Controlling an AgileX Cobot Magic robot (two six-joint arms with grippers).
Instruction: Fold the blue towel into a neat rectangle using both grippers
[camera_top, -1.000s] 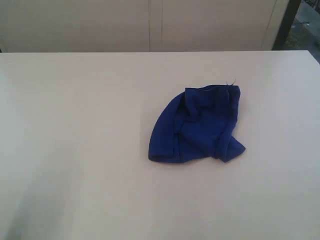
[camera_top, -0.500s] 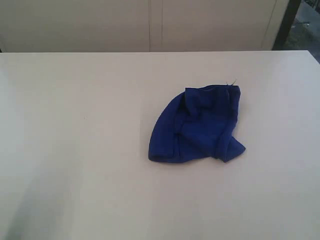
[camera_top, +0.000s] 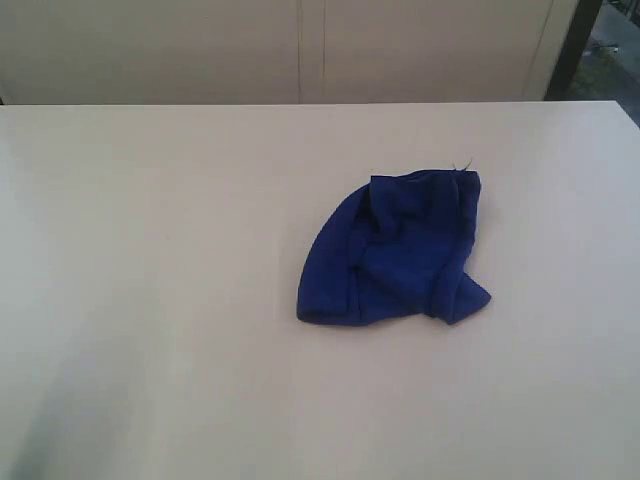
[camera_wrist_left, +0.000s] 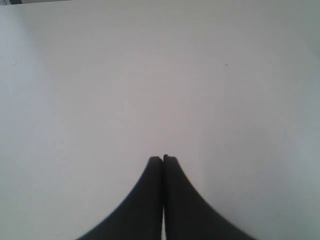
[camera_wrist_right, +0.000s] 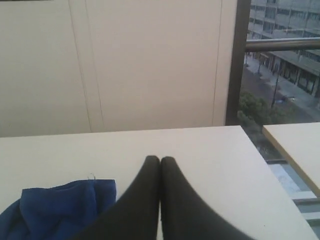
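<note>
The blue towel (camera_top: 395, 252) lies crumpled in a loose heap right of the table's middle, with a stray thread at its far corner. Neither arm shows in the exterior view. In the left wrist view my left gripper (camera_wrist_left: 163, 158) is shut, its black fingers pressed together over bare table, with no towel in sight. In the right wrist view my right gripper (camera_wrist_right: 160, 159) is also shut and holds nothing. The blue towel (camera_wrist_right: 55, 210) lies beside the right gripper's fingers, apart from them.
The white table (camera_top: 150, 300) spreads wide around the towel. A pale panelled wall (camera_top: 300, 50) stands behind its far edge. The right wrist view shows the table's corner (camera_wrist_right: 245, 131), a dark post (camera_wrist_right: 235, 60) and a second table edge (camera_wrist_right: 295, 145).
</note>
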